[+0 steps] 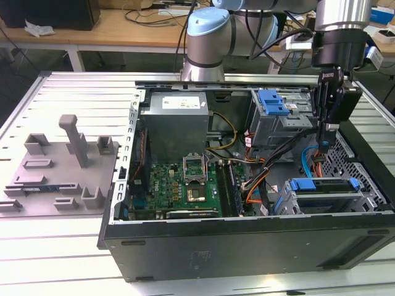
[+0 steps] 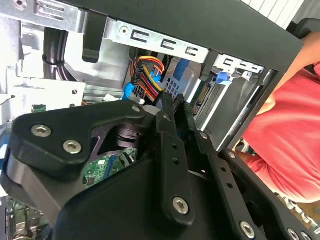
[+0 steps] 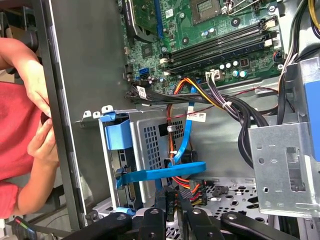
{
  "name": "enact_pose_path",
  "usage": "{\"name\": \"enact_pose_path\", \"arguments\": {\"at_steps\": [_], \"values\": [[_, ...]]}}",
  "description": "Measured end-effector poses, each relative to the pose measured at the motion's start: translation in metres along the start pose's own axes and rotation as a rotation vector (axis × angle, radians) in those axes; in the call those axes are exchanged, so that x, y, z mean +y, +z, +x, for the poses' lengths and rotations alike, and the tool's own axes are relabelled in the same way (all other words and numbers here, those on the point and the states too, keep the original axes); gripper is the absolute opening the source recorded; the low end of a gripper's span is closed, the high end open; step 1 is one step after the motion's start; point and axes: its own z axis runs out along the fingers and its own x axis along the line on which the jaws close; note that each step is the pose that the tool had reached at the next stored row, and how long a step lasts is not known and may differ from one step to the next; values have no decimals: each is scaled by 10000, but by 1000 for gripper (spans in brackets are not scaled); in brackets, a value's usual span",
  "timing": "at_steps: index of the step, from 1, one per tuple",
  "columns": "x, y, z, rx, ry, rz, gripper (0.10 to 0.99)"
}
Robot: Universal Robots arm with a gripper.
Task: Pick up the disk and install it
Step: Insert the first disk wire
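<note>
I see the jaws [image 1: 325, 143] mostly closed, slim enough, I judge, to hang among the cables [image 3: 230, 107]. The disk [image 1: 324, 185] stands on edge in front of them in its cage [image 1: 327, 202], apparently seated.

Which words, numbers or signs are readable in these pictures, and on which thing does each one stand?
No text can be read with certainty.
The sticker on the power supply: its print is too small to read.
The white tag in the first wrist view: its print is blurred.
The circuit board: its markings are too small to read.
</note>
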Motion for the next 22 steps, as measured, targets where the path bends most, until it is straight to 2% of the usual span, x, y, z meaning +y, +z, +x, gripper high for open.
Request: {"name": "enact_pose_path", "arguments": {"at_steps": [3, 4, 14, 19, 22], "values": [[0, -1, -2, 21, -3, -1, 220], [0, -2, -1, 30, -3, 0, 165], [-2, 2, 12, 49, -9, -4, 165], [-12, -44, 155, 40, -6, -4, 165], [-22, 7, 243, -40, -1, -8, 165]]}}
